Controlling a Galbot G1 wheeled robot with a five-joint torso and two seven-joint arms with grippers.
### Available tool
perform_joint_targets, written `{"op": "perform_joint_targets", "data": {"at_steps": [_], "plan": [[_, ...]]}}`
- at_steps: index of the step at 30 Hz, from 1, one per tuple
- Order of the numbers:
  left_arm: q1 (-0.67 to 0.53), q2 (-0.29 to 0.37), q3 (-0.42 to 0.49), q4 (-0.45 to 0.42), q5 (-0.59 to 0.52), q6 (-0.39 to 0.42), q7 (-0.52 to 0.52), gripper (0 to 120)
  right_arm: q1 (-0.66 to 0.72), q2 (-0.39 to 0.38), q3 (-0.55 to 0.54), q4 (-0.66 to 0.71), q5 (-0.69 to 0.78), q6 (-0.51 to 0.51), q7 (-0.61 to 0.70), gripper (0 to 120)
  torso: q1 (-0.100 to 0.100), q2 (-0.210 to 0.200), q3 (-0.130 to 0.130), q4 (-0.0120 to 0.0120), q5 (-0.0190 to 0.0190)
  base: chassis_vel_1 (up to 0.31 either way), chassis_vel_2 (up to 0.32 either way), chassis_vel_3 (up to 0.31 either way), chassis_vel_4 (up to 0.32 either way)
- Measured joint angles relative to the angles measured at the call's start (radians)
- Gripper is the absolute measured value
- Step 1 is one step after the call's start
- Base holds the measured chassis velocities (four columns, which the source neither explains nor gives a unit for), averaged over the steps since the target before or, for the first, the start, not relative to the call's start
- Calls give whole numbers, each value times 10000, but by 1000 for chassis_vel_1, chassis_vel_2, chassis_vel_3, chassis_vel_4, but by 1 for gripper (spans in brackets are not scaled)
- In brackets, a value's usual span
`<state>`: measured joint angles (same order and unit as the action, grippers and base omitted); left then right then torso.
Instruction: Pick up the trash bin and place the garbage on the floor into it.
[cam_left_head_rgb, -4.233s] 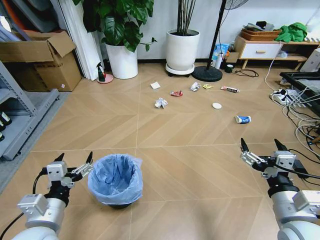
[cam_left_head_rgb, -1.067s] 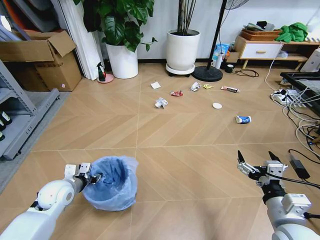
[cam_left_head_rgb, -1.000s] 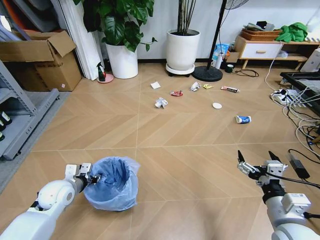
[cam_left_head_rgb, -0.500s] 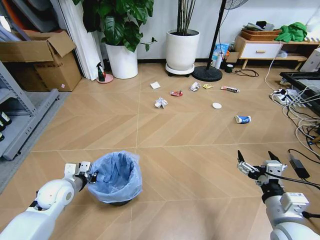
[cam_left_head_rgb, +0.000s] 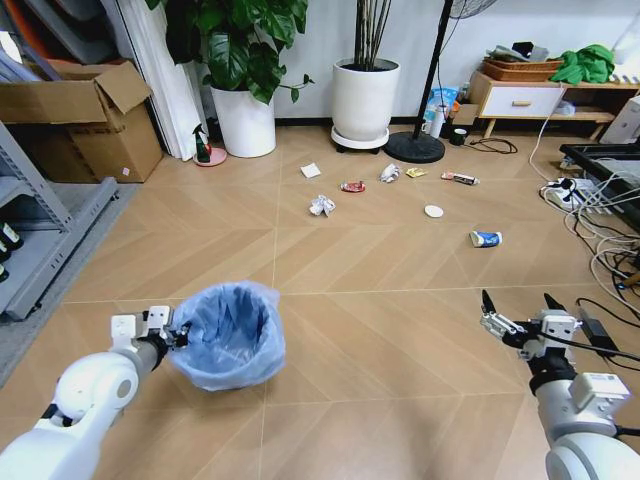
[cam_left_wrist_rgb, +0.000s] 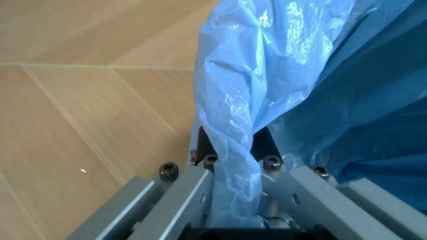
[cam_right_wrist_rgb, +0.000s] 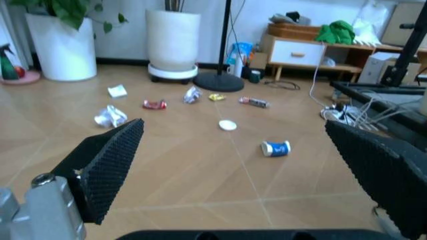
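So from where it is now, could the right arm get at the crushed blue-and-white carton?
Probably not without driving closer. The right gripper hangs open over bare floor near the robot, and the carton lies well ahead of it. Nothing stands between them; distance is the only obstacle.

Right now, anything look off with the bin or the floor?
The trash bin is tilted, hanging from the left gripper, which pinches its rim and blue liner. Litter lies scattered ahead: a crumpled paper ball, a white disc, a crushed carton. The right gripper hovers open.

White rounded arms (cam_left_head_rgb: 85, 385) — grey bolted jaws, seemingly black-padded.
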<state>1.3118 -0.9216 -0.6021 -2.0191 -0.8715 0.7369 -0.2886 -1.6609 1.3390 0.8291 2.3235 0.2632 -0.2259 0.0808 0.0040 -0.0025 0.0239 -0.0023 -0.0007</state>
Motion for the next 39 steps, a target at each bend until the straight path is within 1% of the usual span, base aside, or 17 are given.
{"op": "perform_joint_targets", "data": {"at_steps": [1,2,6,8,10,11,13,15,16,20,22,28,29,39], "plan": [[107,-10,-155,-290,-80,0,-166,0,209,-112,1,2,183,-76,78,100,0,0,0,1,-1,0,0,0,0],[107,-10,-155,-290,-80,0,-166,0,209,-112,1,2,183,-76,78,100,0,0,0,1,-1,0,0,0,0],[372,-151,-390,-1001,-118,0,-354,0,872,-358,1,5,713,-374,190,100,0,0,0,2,-1,0,0,0,0],[407,-218,-404,-1129,-87,0,-354,0,978,-373,-2,7,784,-433,190,100,0,0,0,2,-1,0,0,0,0],[463,-426,-433,-1451,161,0,-281,0,1117,-382,-14,23,862,-507,120,100,0,0,0,0,-1,0,0,0,0],[463,-426,-433,-1451,161,0,-281,0,1117,-382,-14,23,862,-507,120,100,0,0,0,0,-1,0,0,0,0],[519,-602,-457,-1626,639,-31,-54,0,1123,-385,-17,60,902,-554,-20,100,0,0,0,-1,2,0,0,0,0],[604,-748,-482,-1720,958,-128,235,0,1054,-455,-13,91,954,-579,-99,100,0,0,0,0,-1,0,0,0,0],[604,-748,-482,-1720,958,-128,235,0,1054,-455,-13,91,954,-579,-99,100,0,0,0,0,-1,0,0,0,0],[876,-1185,-584,-1974,1267,-318,384,0,912,-650,76,119,1061,-587,-205,100,0,0,0,0,-1,0,0,0,0],[910,-1244,-598,-2007,1311,-332,390,0,895,-657,80,122,1062,-587,-215,100,-1,0,-1,1,0,0,0,0,0],[923,-1329,-606,-2029,1446,-332,384,0,780,-554,75,163,957,-584,-262,100,-3,0,-2,1,-1,-34,30,35,-24],[922,-1328,-607,-2029,1452,-331,383,0,743,-522,74,176,914,-581,-276,100,-3,0,-2,-3,-1,-93,147,109,-109],[945,-1315,-527,-2018,1495,-284,413,0,596,-386,62,211,701,-509,-317,100,1,0,2,0,-2,-184,186,189,-187]]}}
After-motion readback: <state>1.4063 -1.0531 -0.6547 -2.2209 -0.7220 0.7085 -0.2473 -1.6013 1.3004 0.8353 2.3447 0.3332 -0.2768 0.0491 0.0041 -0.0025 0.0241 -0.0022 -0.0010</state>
